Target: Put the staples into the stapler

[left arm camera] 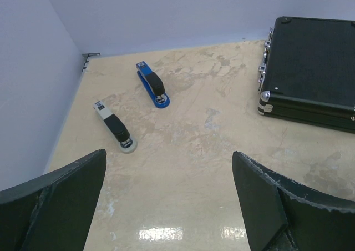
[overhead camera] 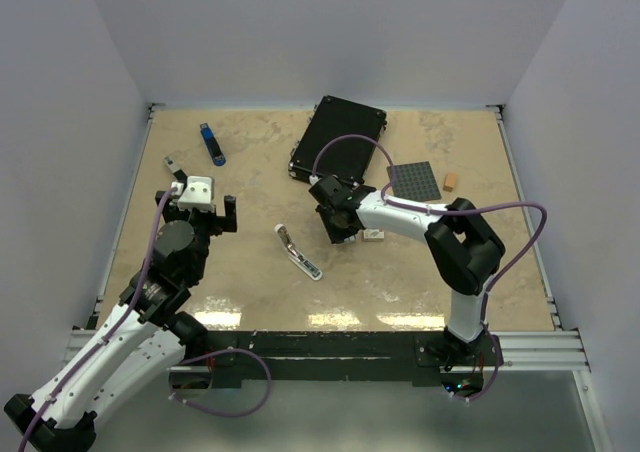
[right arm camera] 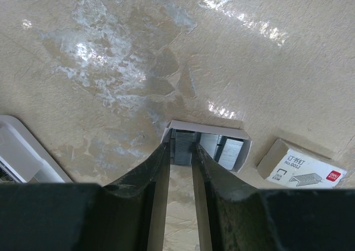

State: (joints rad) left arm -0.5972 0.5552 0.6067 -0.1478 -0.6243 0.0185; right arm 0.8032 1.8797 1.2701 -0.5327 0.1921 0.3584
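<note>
The staples' open white tray (right arm camera: 233,137) lies on the table with grey staple strips in it. Its printed sleeve (right arm camera: 302,170) lies just to the right. My right gripper (right arm camera: 182,148) reaches into the tray's left end, its fingers part open around one staple strip (right arm camera: 182,142). In the top view the right gripper (overhead camera: 340,227) is beside the box (overhead camera: 374,235). An opened white stapler (overhead camera: 298,252) lies left of it, and its edge shows in the right wrist view (right arm camera: 22,156). My left gripper (left arm camera: 169,206) is open and empty above bare table.
A blue stapler (left arm camera: 152,84) and a grey-black stapler (left arm camera: 115,127) lie at the far left. A black case (left arm camera: 310,73) lies at the back centre. A black mat (overhead camera: 414,180) and a small orange cube (overhead camera: 450,181) lie at the right.
</note>
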